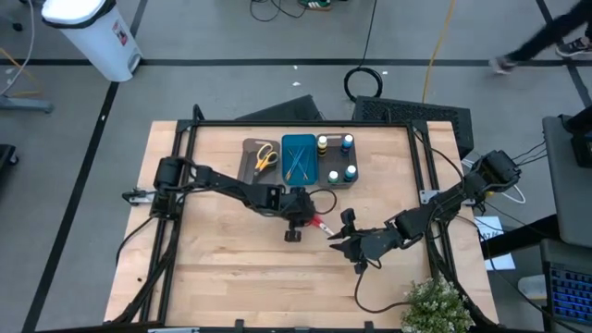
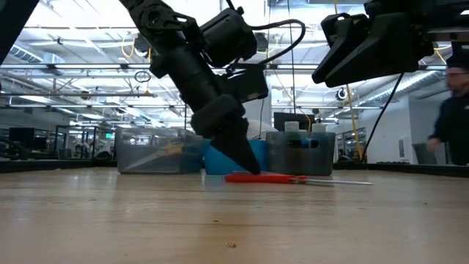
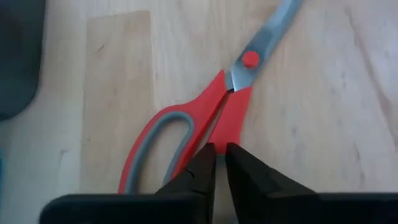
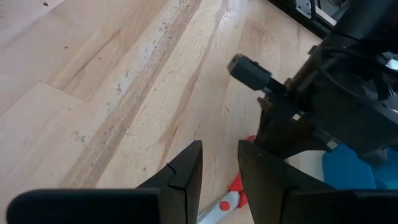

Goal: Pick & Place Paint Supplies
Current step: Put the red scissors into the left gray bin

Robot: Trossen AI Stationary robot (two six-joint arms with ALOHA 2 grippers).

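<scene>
I have the left gripper (image 3: 221,163) clenched on the red scissors' (image 3: 205,121) handle, mid-table, near side of the trays (image 1: 298,157). Low view shows them flat on the wood. Right gripper (image 4: 219,165) hovers alongside, slightly parted, empty.

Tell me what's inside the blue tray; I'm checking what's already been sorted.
In the high view, thin brush-like sticks lie inside the blue tray. Their number and colours are too small to tell. The low view shows only its outer wall, partly covered by the left gripper.
</scene>
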